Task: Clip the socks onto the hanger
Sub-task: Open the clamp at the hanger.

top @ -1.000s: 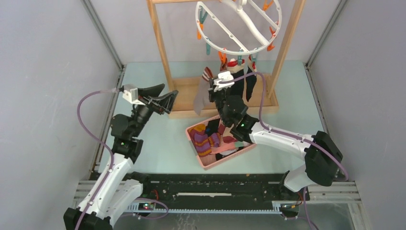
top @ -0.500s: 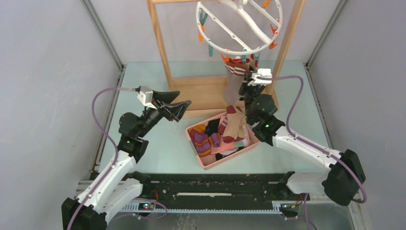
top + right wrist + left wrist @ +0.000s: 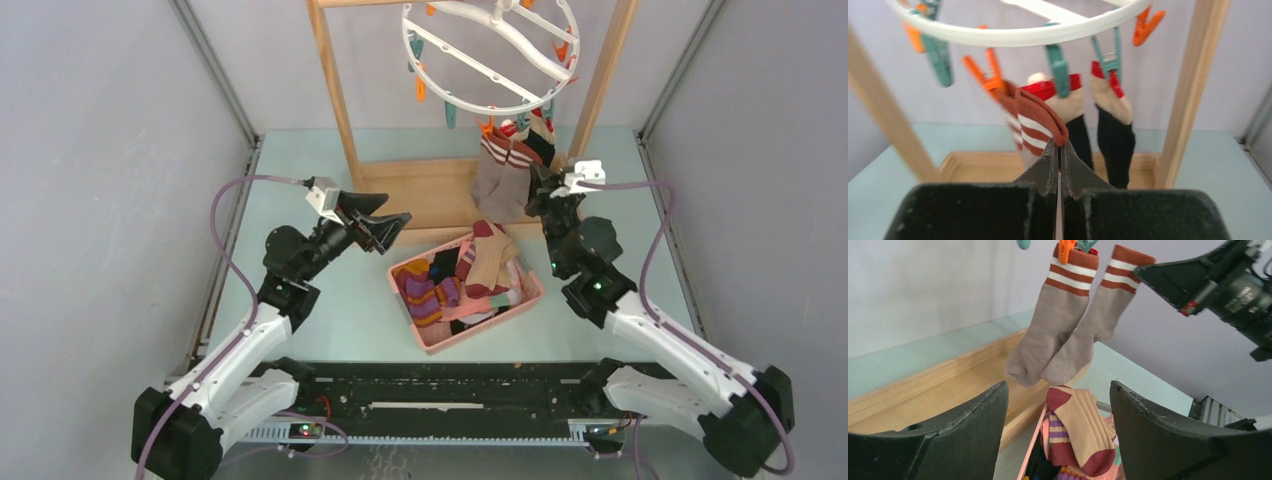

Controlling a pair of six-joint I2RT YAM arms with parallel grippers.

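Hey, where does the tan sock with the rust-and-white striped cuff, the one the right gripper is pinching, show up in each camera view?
Top external: tan sock hangs upper centre-right, below the white ring hanger.
Left wrist: upper middle, right of its clipped twin.
Right wrist: centre, cuff pinched by the right gripper.
Shared landmark: wooden rack base.

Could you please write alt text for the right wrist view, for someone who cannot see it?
The right tool, shut, pinches the striped cuff of a tan sock just under the white ring hanger. Behind it two black socks hang from teal clips, with a wooden frame post at the picture's right.
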